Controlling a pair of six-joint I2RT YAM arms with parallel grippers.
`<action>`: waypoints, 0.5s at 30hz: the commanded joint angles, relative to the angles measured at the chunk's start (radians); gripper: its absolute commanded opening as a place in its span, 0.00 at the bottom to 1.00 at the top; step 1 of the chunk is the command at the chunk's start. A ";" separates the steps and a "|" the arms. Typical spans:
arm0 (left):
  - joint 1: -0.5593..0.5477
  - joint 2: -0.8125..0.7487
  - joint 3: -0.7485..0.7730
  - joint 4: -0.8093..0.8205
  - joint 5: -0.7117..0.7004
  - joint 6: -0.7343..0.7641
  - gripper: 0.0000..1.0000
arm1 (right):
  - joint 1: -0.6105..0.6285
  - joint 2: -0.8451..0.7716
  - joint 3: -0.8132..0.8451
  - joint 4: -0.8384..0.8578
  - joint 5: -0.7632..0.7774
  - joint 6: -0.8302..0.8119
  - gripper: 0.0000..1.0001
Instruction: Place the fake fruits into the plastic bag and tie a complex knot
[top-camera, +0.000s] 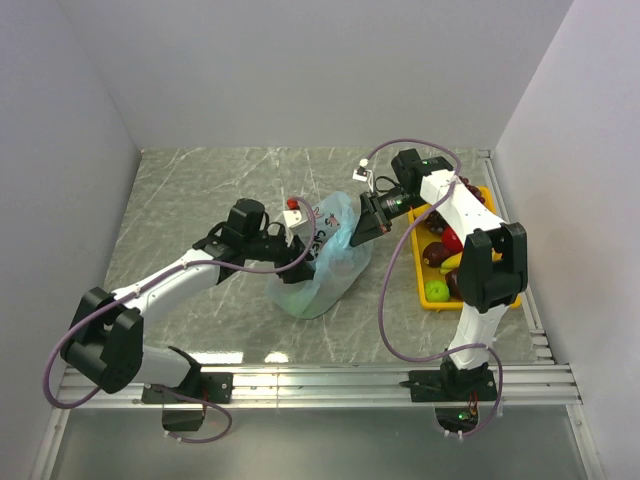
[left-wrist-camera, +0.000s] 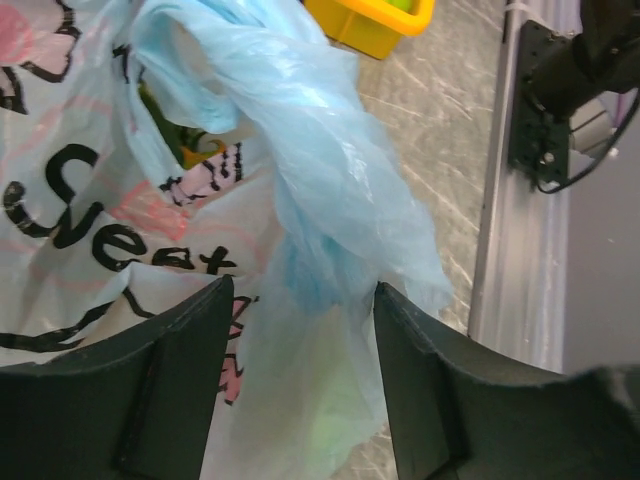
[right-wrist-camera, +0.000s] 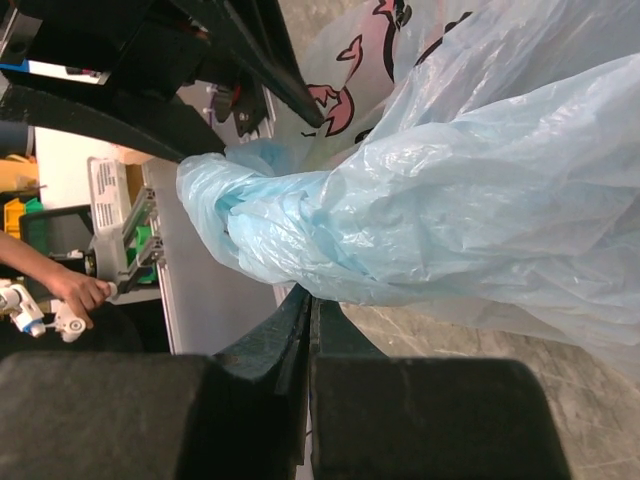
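Note:
The light-blue plastic bag (top-camera: 325, 262) with pink and black print lies mid-table, bulging with fruit shapes that show through the plastic (left-wrist-camera: 340, 420). Its handles are twisted into a thick rope (left-wrist-camera: 320, 150), which also shows in the right wrist view (right-wrist-camera: 400, 210). A tied knot does not show in any view. My left gripper (left-wrist-camera: 300, 310) is open, with its jaws standing on either side of the twisted plastic. My right gripper (right-wrist-camera: 308, 295) is shut, its tips pinching the underside of the twisted handle at the bag's right side (top-camera: 358, 232).
A yellow tray (top-camera: 487, 195) at the right holds several fake fruits, among them a red one (top-camera: 452, 240) and a green one (top-camera: 437, 290). Its corner shows in the left wrist view (left-wrist-camera: 370, 25). A metal rail (top-camera: 320, 378) runs along the near edge.

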 joint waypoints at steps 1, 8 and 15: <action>-0.003 0.007 0.046 0.045 -0.037 0.025 0.62 | 0.008 -0.010 0.001 -0.003 -0.035 -0.013 0.00; -0.002 0.022 0.066 0.040 -0.042 0.018 0.26 | 0.005 -0.005 0.009 -0.029 -0.019 -0.039 0.00; 0.046 -0.056 0.017 -0.040 -0.025 0.008 0.00 | -0.046 0.005 0.032 -0.071 0.063 -0.085 0.00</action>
